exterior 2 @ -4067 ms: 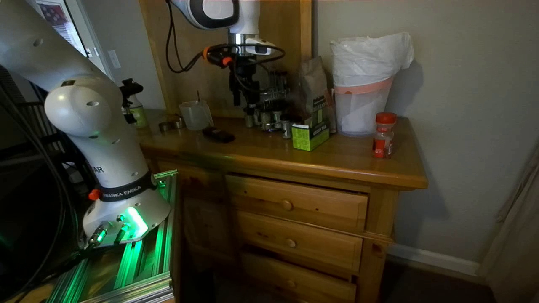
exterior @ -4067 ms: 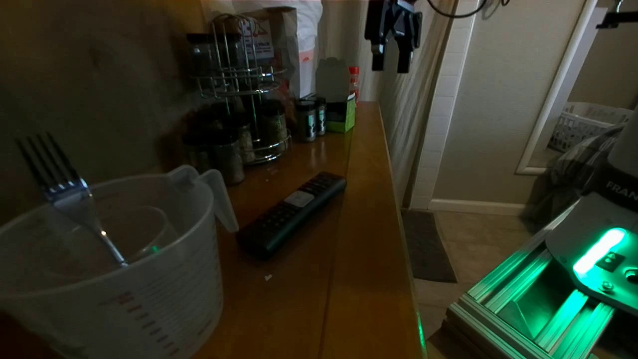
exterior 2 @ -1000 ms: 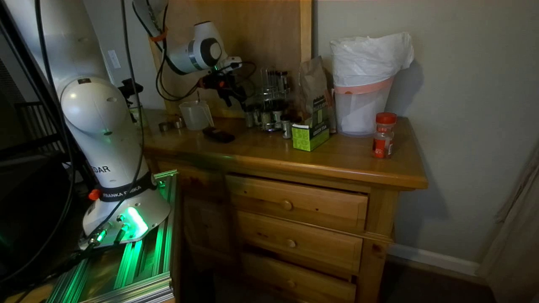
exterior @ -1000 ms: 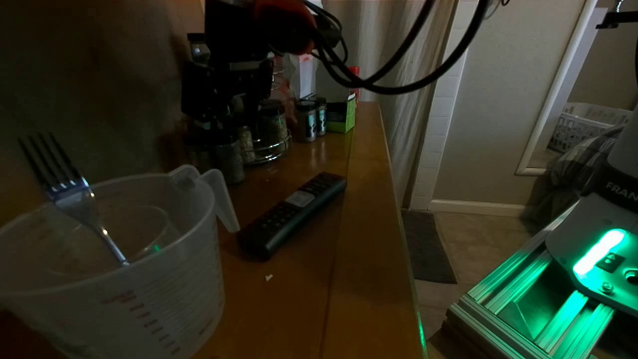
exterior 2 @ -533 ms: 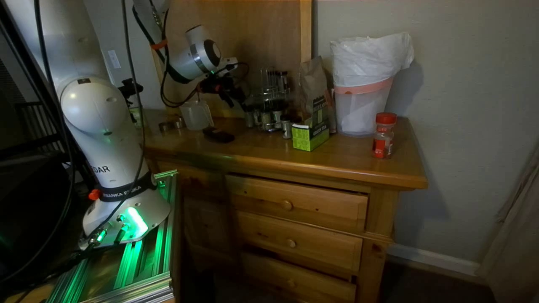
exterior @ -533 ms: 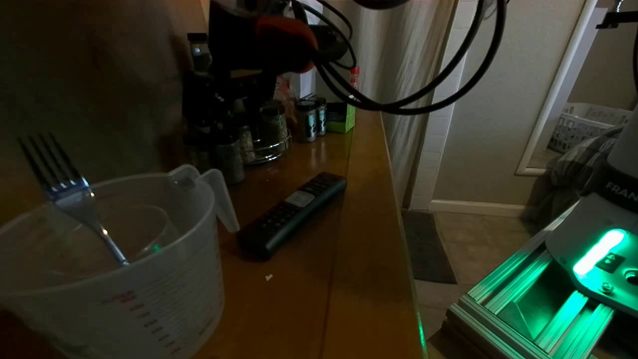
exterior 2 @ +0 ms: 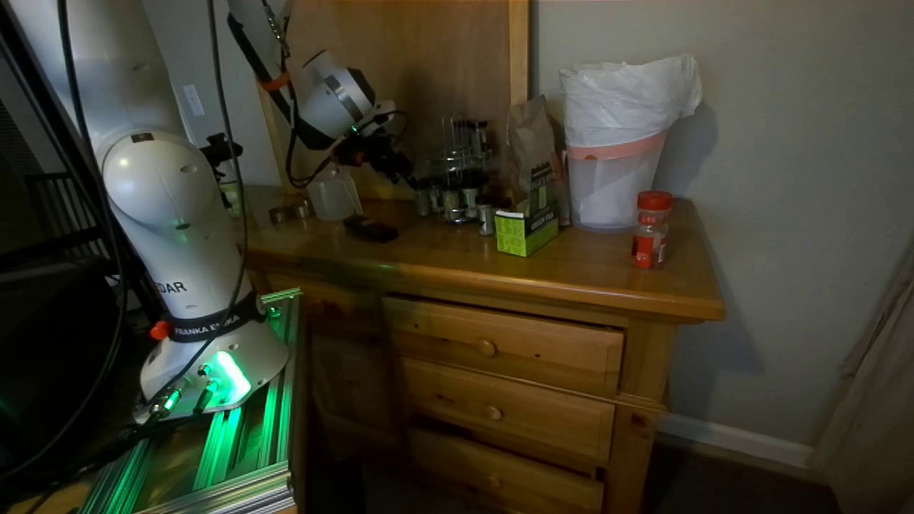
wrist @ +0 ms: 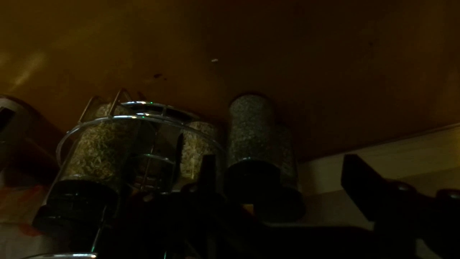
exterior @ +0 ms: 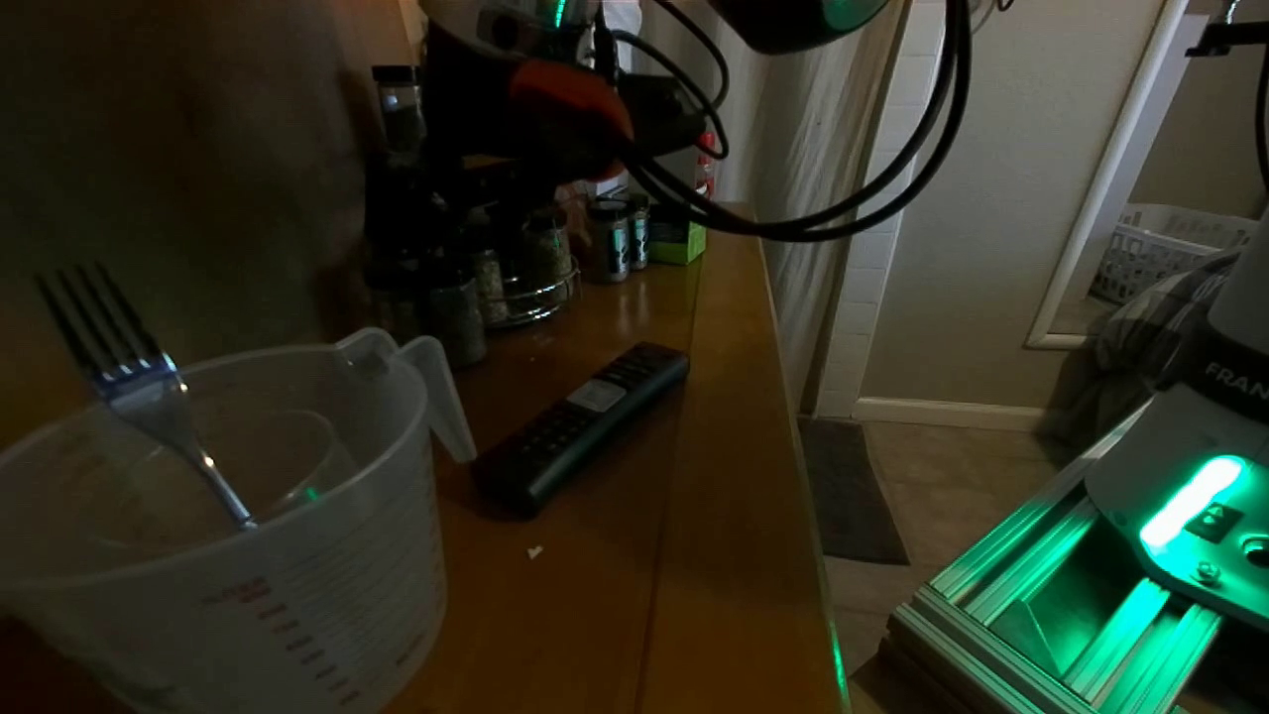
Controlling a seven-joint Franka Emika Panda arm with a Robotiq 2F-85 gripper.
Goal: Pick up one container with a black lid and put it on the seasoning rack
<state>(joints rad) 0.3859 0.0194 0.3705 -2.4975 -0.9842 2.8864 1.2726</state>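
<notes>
The seasoning rack [exterior 2: 464, 160], a tiered round wire rack with small dark-lidded glass jars, stands on the wooden dresser top. Its chrome ring also shows in the wrist view [wrist: 143, 117]. Two black-lidded jars stand close together beside the rack: a front jar [wrist: 251, 126] and a back jar [wrist: 286, 154], partly hidden by it. The front jar also shows in an exterior view [exterior: 456, 322]. My gripper [wrist: 278, 160] is open and tilted. Its fingers stand apart on either side of both lids, one finger [wrist: 207, 167] close to the rack. In an exterior view my gripper [exterior 2: 408, 180] is just above the jars.
A measuring jug [exterior: 327, 595] with a fork [exterior: 169, 416] and a remote [exterior: 585, 426] lie near. Loose jars [exterior: 609, 243], a green box [exterior 2: 527, 232], a paper bag [exterior 2: 532, 150], a white-covered bin [exterior 2: 614, 178] and a red-capped bottle [exterior 2: 648, 235] stand beyond the rack.
Over four seconds my gripper came over to the jars beside the rack and tilted from pointing straight down. In the last second the wrist has tilted further and sunk slightly. The jars have not moved.
</notes>
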